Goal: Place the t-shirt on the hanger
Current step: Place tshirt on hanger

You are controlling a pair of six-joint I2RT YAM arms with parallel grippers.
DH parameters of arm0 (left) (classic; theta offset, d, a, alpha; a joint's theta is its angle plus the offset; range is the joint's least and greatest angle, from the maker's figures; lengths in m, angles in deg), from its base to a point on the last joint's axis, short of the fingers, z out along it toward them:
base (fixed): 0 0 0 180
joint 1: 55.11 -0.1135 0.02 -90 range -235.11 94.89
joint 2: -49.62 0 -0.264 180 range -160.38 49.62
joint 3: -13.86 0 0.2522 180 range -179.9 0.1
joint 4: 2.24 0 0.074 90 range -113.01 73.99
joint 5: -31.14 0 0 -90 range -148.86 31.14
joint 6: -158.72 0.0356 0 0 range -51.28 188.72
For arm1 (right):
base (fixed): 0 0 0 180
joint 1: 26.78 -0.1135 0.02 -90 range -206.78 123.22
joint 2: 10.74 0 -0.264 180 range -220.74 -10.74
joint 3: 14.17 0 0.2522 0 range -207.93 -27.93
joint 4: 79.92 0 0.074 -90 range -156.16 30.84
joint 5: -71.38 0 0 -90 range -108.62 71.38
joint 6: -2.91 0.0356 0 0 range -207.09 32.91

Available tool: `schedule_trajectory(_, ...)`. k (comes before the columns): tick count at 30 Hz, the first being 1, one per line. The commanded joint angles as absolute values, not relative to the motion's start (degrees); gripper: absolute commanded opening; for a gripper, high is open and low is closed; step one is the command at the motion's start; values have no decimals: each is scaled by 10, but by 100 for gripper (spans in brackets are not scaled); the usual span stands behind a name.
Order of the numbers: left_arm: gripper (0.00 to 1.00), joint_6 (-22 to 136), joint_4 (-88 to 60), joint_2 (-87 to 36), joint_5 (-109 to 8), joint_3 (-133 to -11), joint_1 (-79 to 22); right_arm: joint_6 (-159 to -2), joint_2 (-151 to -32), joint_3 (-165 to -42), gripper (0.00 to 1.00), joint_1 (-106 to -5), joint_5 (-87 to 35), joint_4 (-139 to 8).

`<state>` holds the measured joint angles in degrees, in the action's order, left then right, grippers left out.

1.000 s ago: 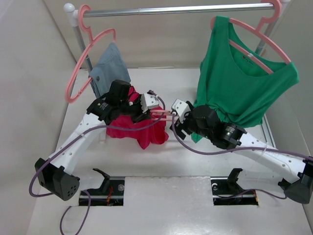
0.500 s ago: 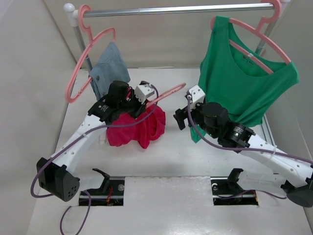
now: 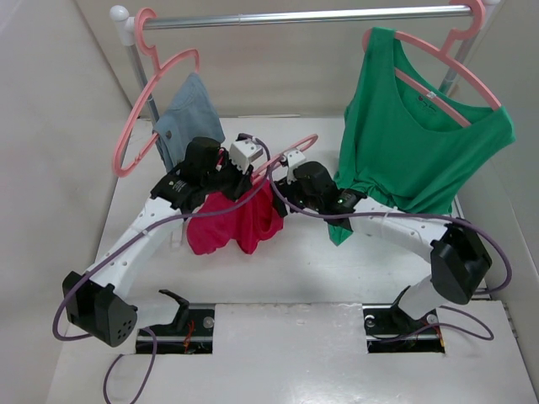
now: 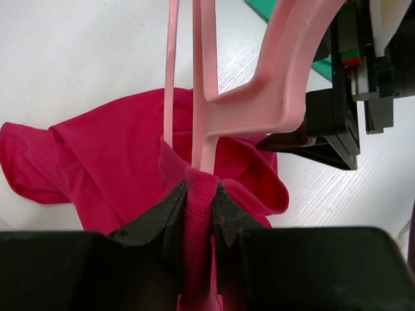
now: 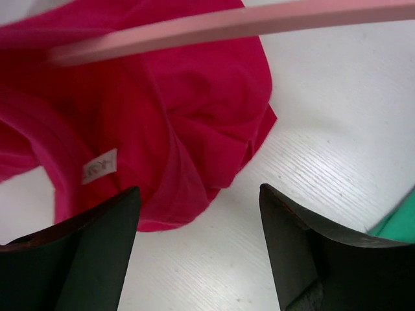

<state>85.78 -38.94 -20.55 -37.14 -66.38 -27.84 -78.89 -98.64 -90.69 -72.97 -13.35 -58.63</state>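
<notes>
The crimson t-shirt (image 3: 236, 223) hangs bunched from my left gripper (image 3: 244, 162), its lower folds on the table. In the left wrist view, the left gripper (image 4: 200, 194) is shut on the t-shirt (image 4: 117, 155) collar. The pink hanger (image 4: 259, 97) stem runs down into that pinched fold. The hanger (image 3: 290, 151) slants up to the right. My right gripper (image 3: 282, 181) is open beside the shirt's right edge. In the right wrist view, the right gripper (image 5: 198, 189) has nothing between its fingers. It sits over the t-shirt (image 5: 162, 103) hem, with the hanger (image 5: 227, 26) bar across the top.
A metal rail (image 3: 295, 15) runs along the back. A green top (image 3: 421, 143) hangs on a pink hanger at the right, close behind my right arm. A blue-grey cloth (image 3: 189, 118) hangs on another pink hanger (image 3: 139, 126) at the left. Walls close both sides.
My left gripper still holds the shirt and hanger, with the hanger's free end slanting up. My right gripper left the hanger's end, swung right, then came back left to the shirt's right edge.
</notes>
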Motion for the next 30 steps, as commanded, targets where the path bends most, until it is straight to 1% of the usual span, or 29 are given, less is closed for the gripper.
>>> schedule_trajectory(1,0,834,-357,-196,-378,-693,-279,-741,-981,-923,78,-731,-172,-664)
schedule_trajectory(4,0,829,-352,-202,-372,-693,-279,-735,-1006,-917,78,-731,-207,-687)
schedule_trajectory(8,0,823,-346,-207,-372,-693,-279,-709,-1043,-932,77,-736,-218,-687)
schedule_trajectory(12,0,823,-352,-207,-372,-704,-285,-665,-1056,-890,71,-736,-193,-681)
schedule_trajectory(16,0,823,-358,-207,-367,-704,-291,-652,-1069,-873,69,-736,-203,-681)
schedule_trajectory(17,0,823,-358,-207,-367,-704,-291,-652,-1083,-880,66,-736,-209,-681)
schedule_trajectory(19,0,810,-358,-202,-362,-704,-291,-657,-1101,-886,52,-736,-233,-681)
schedule_trajectory(20,0,810,-358,-202,-362,-704,-291,-657,-1117,-894,34,-736,-239,-681)
schedule_trajectory(22,0,803,-358,-195,-355,-704,-296,-644,-1123,-894,15,-728,-251,-681)
schedule_trajectory(23,0,803,-358,-190,-348,-704,-301,-636,-1130,-886,0,-723,-256,-681)
schedule_trajectory(25,0,803,-358,-177,-336,-698,-315,-614,-1115,-848,0,-698,-257,-697)
schedule_trajectory(28,0,832,-386,-154,-272,-685,-336,-591,-1067,-787,0,-645,-251,-714)
schedule_trajectory(29,0,849,-397,-149,-232,-679,-348,-584,-1052,-774,0,-628,-251,-714)
schedule_trajectory(30,0,897,-426,-143,-219,-671,-348,-584,-1037,-763,0,-611,-245,-714)
